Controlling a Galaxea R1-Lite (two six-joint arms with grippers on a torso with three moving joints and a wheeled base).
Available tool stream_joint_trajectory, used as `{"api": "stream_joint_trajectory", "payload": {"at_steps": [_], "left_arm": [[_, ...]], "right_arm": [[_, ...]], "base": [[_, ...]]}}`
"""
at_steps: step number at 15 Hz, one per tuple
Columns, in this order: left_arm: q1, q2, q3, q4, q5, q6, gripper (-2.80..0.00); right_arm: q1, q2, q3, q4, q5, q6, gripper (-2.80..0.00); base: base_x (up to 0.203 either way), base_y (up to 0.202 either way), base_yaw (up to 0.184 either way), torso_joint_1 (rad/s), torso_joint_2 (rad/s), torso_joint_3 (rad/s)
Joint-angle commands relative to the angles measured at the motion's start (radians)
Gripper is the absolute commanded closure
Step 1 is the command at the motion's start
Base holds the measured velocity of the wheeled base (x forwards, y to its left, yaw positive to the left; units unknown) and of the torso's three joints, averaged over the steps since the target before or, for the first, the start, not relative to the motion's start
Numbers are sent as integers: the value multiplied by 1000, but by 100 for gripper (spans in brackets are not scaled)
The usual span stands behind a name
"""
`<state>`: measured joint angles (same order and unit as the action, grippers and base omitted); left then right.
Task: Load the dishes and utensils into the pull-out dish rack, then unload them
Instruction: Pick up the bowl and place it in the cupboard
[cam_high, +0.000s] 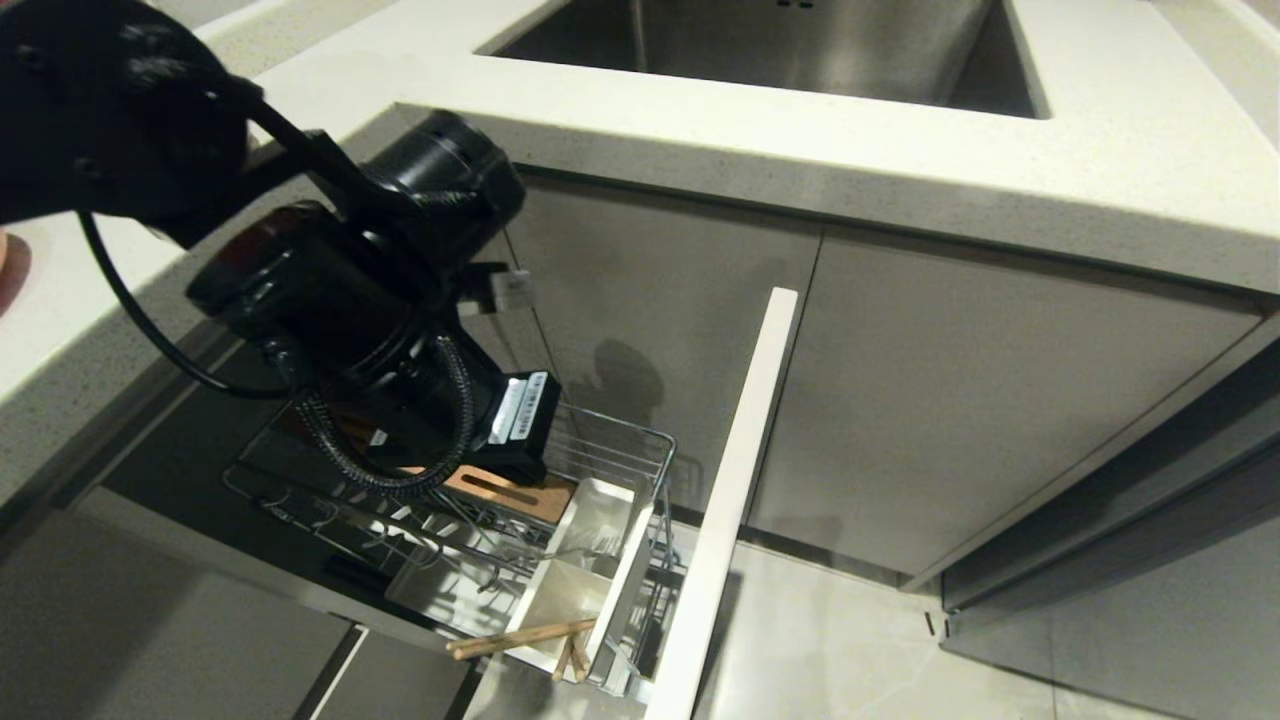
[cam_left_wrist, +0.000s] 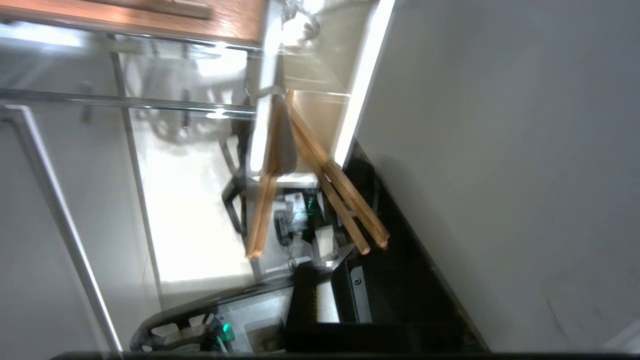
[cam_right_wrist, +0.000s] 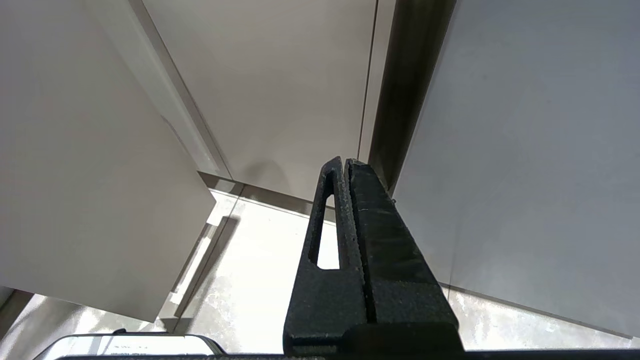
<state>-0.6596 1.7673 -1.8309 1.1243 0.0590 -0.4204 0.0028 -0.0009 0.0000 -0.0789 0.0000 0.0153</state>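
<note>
Left gripper (cam_high: 500, 455) hangs over the rack (cam_high: 600, 450), fingers pressed together, apparently empty. Chopsticks (cam_high: 520, 637) lean in the caddy (cam_high: 625, 575) at the rack's front. Right gripper (cam_right_wrist: 345, 172) parked, fingers together. Probably mid-load; next needs another utensil or dish.

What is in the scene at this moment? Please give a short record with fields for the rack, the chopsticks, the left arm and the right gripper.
rack: pull-out dish rack is drawn out below the counter
chopsticks: chopsticks lean in the white caddy, with their ends sticking out past its rim
left arm: left arm reaches down over the rack
right gripper: right gripper is shut and empty, away from the rack, facing the cabinet doors
</note>
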Motion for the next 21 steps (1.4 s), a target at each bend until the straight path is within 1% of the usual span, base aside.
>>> {"api": "stream_joint_trajectory", "payload": {"at_steps": [1, 3, 4, 6, 10, 11, 13, 14, 15, 16, 17, 18, 19, 21], "left_arm": [[3, -131, -6, 0, 50, -13, 0], [9, -210, -17, -6, 118, -20, 0], [16, -256, -24, -26, 141, -21, 0], [65, -343, -28, -95, 160, -20, 0], [268, -475, -12, -298, 164, -5, 0], [310, -506, -1, -345, 161, 3, 0], [409, -566, 31, -440, 154, 51, 0], [460, -576, 41, -476, 146, 97, 0], [498, -582, 48, -509, 137, 161, 0], [517, -583, 49, -536, 126, 223, 0], [522, -576, 46, -561, 114, 263, 0], [522, -561, 46, -567, 112, 302, -280], [522, -541, 45, -570, 111, 333, -280], [521, -492, 31, -571, 109, 345, -280]], "right_arm": [[0, 1, 26, -1, 0, 1, 0], [0, 1, 26, -1, 0, 0, 0], [0, 1, 26, -1, 0, 0, 0], [0, 1, 26, -1, 0, 0, 0], [0, 1, 26, -1, 0, 1, 0], [0, 1, 26, -1, 0, 0, 0], [0, 1, 26, -1, 0, 0, 0], [0, 1, 26, -1, 0, 0, 0], [0, 1, 26, -1, 0, 0, 0], [0, 1, 26, -1, 0, 1, 0], [0, 1, 26, -1, 0, 0, 0], [0, 1, 26, -1, 0, 0, 0], [0, 1, 26, -1, 0, 0, 0], [0, 1, 26, -1, 0, 0, 0]], "base": [[0, 0, 0, 0, 0, 0], [0, 0, 0, 0, 0, 0], [0, 0, 0, 0, 0, 0], [0, 0, 0, 0, 0, 0], [0, 0, 0, 0, 0, 0], [0, 0, 0, 0, 0, 0], [0, 0, 0, 0, 0, 0], [0, 0, 0, 0, 0, 0], [0, 0, 0, 0, 0, 0], [0, 0, 0, 0, 0, 0], [0, 0, 0, 0, 0, 0], [0, 0, 0, 0, 0, 0], [0, 0, 0, 0, 0, 0], [0, 0, 0, 0, 0, 0]]}}
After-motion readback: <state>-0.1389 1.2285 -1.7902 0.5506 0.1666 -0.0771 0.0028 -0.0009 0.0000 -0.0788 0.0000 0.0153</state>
